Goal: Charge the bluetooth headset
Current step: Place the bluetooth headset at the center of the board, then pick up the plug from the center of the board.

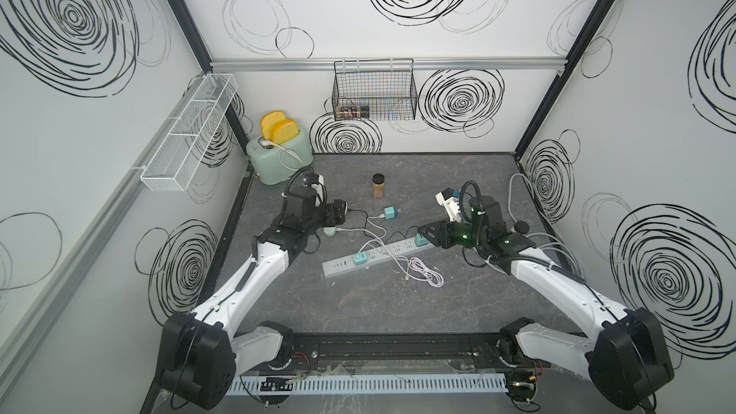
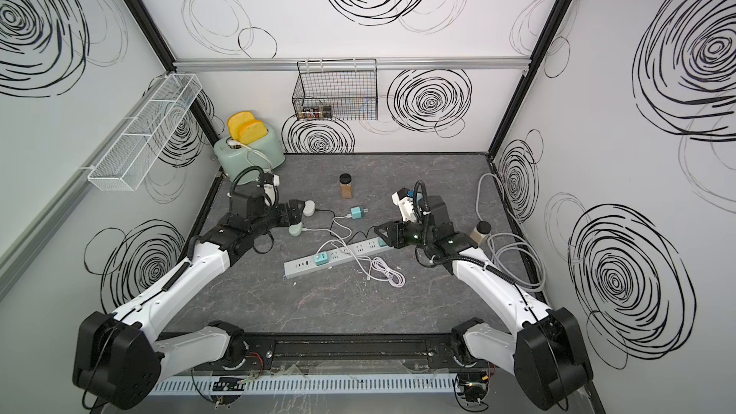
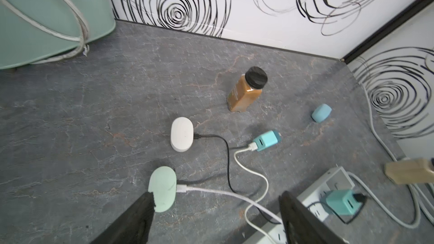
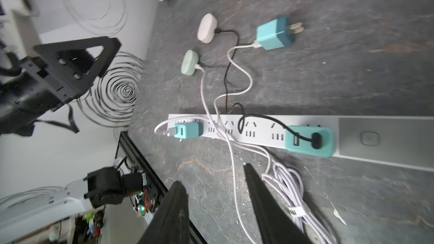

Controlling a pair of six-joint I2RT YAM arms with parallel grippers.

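Nearest the camera, a white slotted cable duct (image 1: pixel 370 384) runs along the front edge, with the black shoulder housings of both arms just behind it at either end. On the left wall hangs a white wire-mesh shelf (image 1: pixel 187 141). Below it, in the back corner of the grey marbled tabletop (image 1: pixel 398 312), stands a mint-green toaster (image 1: pixel 278 157) holding two yellow toast slices (image 1: pixel 278 129). The left gripper (image 3: pixel 218 194) has its jaws spread wide and holds nothing; in the wrist view one fingertip (image 3: pixel 150 198) overlaps the edge of the mint-green oval earbud case (image 3: pixel 162 191), though I cannot tell whether they touch. A white cable (image 3: pixel 223 192) is plugged into this case; where it ends I cannot tell. Just beyond lies the white oval earbud case (image 3: pixel 182 133), flat on the tabletop, with a thin black cable (image 3: pixel 226 151) plugged in. That cable leads to a large teal adapter (image 4: pixel 310 140) seated in the long white power strip (image 1: pixel 382 254) near its switch end. A brown spice jar with a black lid (image 1: pixel 378 187) stands upright further back, and a loose teal plug adapter (image 1: pixel 389 213) lies on its side between jar and strip. A small teal adapter (image 1: pixel 358 260) sits on the strip's other half. A coil of white cable (image 1: pixel 426 272) lies just in front of the strip. The right gripper (image 4: pixel 212 176) hangs near the large adapter, jaws partly apart and empty. A black wire basket (image 1: pixel 374 91) hangs on the back wall, and a grey cable (image 1: pixel 557 240) loops along the right side.
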